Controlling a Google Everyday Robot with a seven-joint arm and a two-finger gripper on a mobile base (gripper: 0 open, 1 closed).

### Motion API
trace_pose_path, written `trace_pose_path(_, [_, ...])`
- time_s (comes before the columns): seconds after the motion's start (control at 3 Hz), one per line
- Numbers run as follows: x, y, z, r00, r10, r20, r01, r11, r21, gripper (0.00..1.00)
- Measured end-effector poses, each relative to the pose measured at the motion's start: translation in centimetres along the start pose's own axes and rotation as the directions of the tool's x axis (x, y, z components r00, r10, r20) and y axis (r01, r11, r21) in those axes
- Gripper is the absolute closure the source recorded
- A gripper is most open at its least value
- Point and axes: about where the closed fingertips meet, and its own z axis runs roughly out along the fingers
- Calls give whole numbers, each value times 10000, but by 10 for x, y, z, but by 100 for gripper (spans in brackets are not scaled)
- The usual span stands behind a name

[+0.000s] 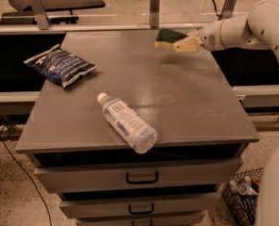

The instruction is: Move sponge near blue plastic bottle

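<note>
The gripper [183, 44], at the right end of the sponge [168, 36], hides that end. Farther right of the sponge, the arm [266, 22] is cut by the view's edge

no readable text on bottle label [122, 116], pincer [179, 44] holding sponge [167, 36]
</note>
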Motion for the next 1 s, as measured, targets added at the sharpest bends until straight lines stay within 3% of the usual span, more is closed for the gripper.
trace_pose_path(0.33, [-4,29,-28,9995,-308,121,312,9988,-365,100])
trace_pose_path(0.67, [3,65,-55,9957,-911,-195,889,9916,-936,100])
trace_pose_path(1.0, [22,106,-66,9771,-1871,-1011,1661,9682,-1870,100])
